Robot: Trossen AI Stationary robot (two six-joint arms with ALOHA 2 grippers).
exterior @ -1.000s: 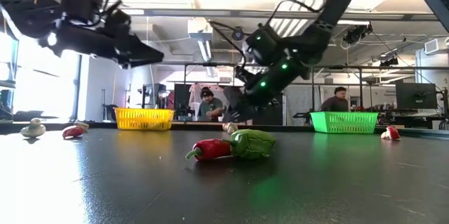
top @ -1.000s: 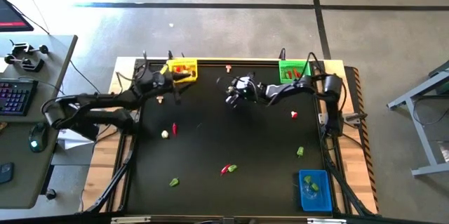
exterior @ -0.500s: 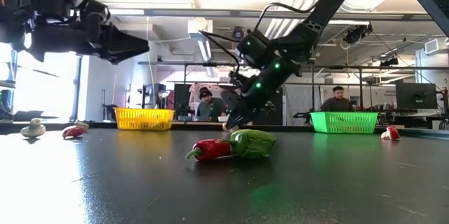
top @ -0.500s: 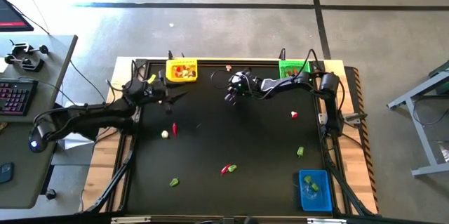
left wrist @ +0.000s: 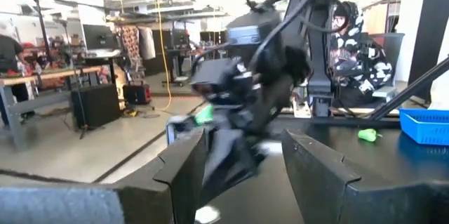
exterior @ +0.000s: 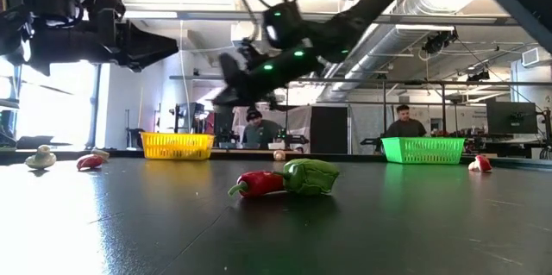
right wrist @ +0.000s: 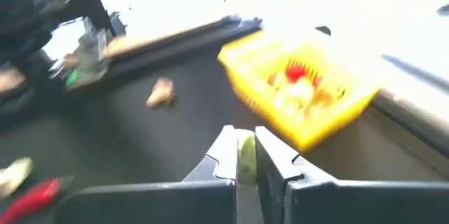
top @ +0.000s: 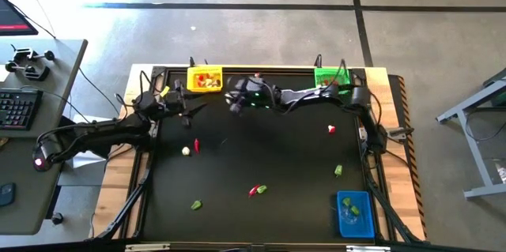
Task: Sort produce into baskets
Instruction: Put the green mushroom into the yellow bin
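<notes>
The black desk (top: 269,157) fills the centre of the high view. Three mesh baskets sit at its edges: the yellow basket (top: 204,79) at upper centre-left, holding red and pale pieces, the green basket (top: 330,78) at upper right, and the blue basket (top: 355,213) at lower right.

The right pincer (top: 235,98) hangs above the desk just right of the yellow basket. Its fingers are clenched on a small pale green-white piece (right wrist: 245,157), seen pinched between the pads in the right wrist view.

The left pincer (top: 190,108) hovers below and left of the yellow basket, fingers spread, holding nothing.

Loose produce lies scattered: a red pepper (exterior: 259,183) touching a green pepper (exterior: 309,175) at lower centre, a red chilli (top: 196,144) beside a white bulb (top: 186,151) at centre-left, and other green chunks lower down.

Judgement: these are tiny, light, rigid toys with smooth, rounded skins, likely to squirt from the pads. Grip across the widest middle, low to the desk, with modest force.
</notes>
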